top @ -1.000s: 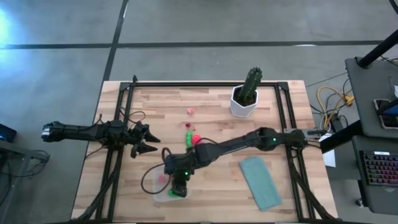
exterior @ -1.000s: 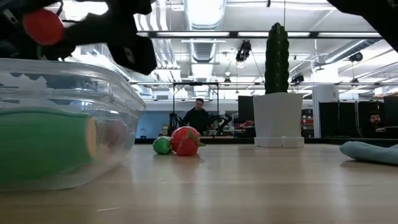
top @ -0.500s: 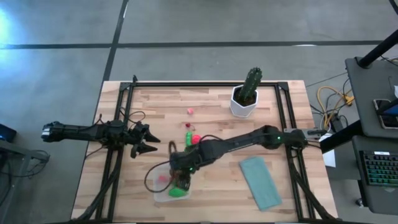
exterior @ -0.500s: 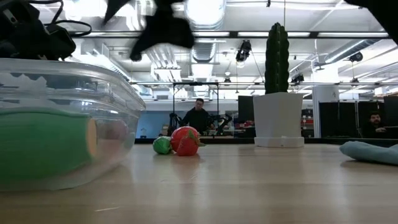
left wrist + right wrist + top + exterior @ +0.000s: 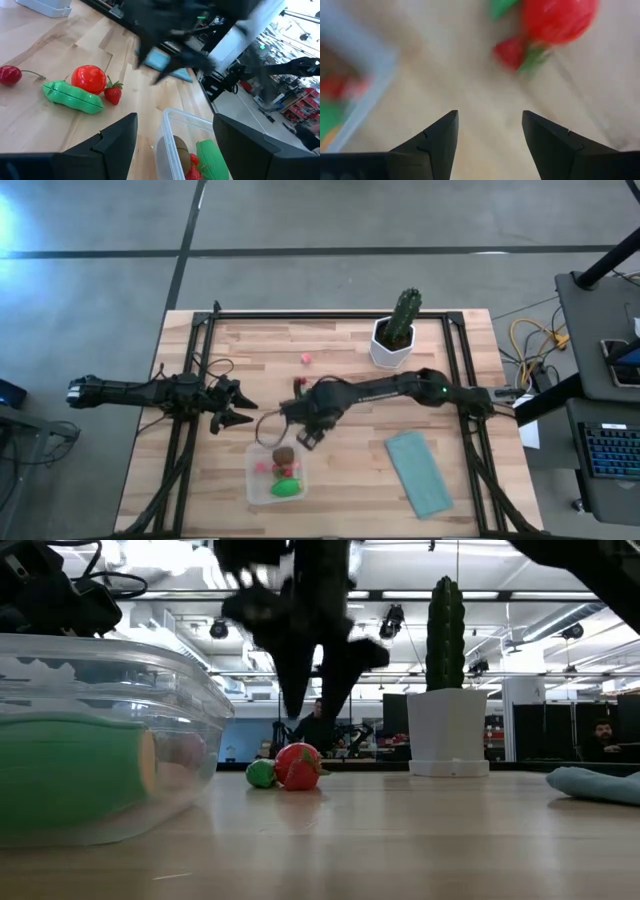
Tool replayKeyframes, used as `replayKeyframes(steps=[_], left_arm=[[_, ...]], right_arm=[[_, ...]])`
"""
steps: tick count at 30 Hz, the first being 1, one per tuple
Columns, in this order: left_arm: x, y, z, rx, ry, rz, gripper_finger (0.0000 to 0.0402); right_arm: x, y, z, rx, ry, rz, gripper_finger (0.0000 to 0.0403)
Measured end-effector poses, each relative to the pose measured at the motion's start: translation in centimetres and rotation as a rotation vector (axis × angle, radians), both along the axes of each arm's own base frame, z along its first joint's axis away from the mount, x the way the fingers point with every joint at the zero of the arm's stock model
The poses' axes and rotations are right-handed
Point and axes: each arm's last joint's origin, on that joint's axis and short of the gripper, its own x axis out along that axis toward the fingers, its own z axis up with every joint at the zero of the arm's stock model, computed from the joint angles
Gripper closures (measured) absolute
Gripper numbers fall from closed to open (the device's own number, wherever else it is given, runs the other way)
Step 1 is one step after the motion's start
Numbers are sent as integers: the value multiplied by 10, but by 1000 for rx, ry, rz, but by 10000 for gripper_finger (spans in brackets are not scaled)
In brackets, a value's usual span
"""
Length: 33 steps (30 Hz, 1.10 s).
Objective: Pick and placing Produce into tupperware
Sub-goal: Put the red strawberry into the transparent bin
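I have the right end effector (image 5: 308, 435) above the tabletop (image 5: 340, 480), its fingers spread apart and holding nothing. It sits between the small clear square plastic tupperware (image 5: 256, 485) on its near side and the loose produce on its far side. That cluster consists of a round red toy tomato (image 5: 88, 78), a long green toy pea pod (image 5: 72, 96) touching it, and a small red toy strawberry (image 5: 112, 94) just beside both. In the left wrist view the pod's long axis runs roughly along the tomato's side. A dark red cherry (image 5: 10, 74) lies a little apart, and a small pink piece (image 5: 304, 359) lies farther back. The right arm is clearly the nearer one, so I judge the coming reach goes away from the container, toward the far side.

The tupperware holds a brown round piece (image 5: 283, 454), a green oval piece (image 5: 286, 488) and red bits (image 5: 263, 468), though these last are too blurred to identify. The left end effector (image 5: 228, 405) waits at the left, fingers apart.
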Motion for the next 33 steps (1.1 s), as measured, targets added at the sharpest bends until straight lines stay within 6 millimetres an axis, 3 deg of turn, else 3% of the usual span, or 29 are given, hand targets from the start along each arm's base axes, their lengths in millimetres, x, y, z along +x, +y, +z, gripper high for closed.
replayKeyframes(steps=[8, 21, 28, 33], left_arm=[[0, 0, 0, 0, 0, 0, 155], [0, 0, 0, 0, 0, 0, 155], [0, 0, 0, 0, 0, 0, 155], [0, 0, 0, 0, 0, 0, 155]], right_arm=[[4, -26, -23, 24, 18, -150, 197], [9, -26, -51, 10, -33, -241, 229], [10, -28, -54, -17, -48, -244, 264], [10, -29, -55, -38, -57, -231, 267]])
